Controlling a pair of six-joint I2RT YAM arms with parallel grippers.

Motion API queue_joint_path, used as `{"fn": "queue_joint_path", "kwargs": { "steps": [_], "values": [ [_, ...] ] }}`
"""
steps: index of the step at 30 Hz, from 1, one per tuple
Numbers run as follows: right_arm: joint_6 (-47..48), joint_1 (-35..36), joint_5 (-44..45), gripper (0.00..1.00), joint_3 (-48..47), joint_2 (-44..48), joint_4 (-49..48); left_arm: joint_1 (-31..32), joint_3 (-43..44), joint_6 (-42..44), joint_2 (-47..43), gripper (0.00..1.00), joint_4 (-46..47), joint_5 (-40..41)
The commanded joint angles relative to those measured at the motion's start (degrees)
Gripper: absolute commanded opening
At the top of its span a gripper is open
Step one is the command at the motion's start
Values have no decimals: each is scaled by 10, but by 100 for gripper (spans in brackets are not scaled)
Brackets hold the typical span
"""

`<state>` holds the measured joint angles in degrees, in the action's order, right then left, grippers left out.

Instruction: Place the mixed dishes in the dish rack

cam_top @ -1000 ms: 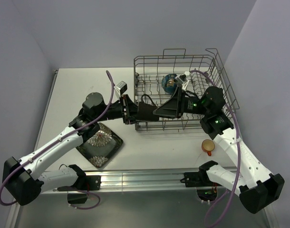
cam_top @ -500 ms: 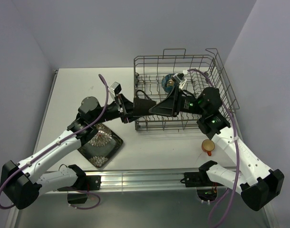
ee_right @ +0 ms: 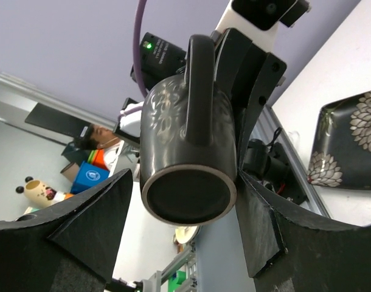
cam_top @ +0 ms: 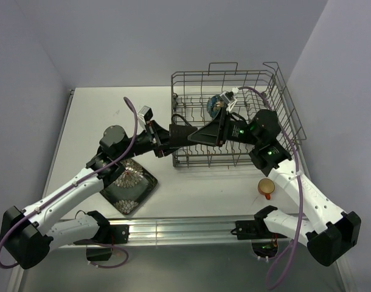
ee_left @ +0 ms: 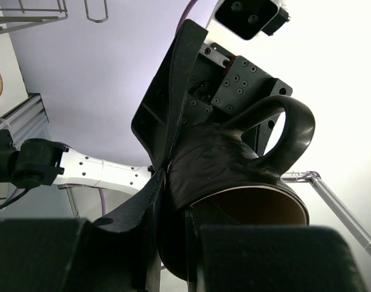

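My left gripper is shut on the wall of a dark patterned cup with a handle, one finger inside it and one outside. It holds the cup in the air by the front left corner of the grey wire dish rack. My right gripper is open and straddles the cup's base, with a gap at one finger. The dark square leaf-pattern plate lies on the table, also in the right wrist view. A small orange cup stands on the table.
A round blue-green dish sits inside the rack towards the back. The rack's raised handles stand at its back and right side. A metal rail runs along the table's near edge.
My left gripper has held the cup almost in place. My right gripper has moved left until its open fingers reach round the cup.
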<state>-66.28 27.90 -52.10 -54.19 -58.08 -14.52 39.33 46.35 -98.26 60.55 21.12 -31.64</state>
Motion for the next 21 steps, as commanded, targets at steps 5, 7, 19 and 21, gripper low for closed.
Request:
{"fn": "queue_joint_path", "kwargs": {
  "steps": [5,7,19,21],
  "values": [
    [55,13,29,72,-59,-13,30,7,31,23,11,0,-9,-23],
    [57,14,31,72,-61,-13,34,7,31,22,11,0,-6,-24],
    [20,14,3,0,-52,-19,-22,5,21,2,25,5,35,-31],
    [12,13,-1,0,-50,-19,-34,5,8,-6,26,46,52,-35]
  ]
}}
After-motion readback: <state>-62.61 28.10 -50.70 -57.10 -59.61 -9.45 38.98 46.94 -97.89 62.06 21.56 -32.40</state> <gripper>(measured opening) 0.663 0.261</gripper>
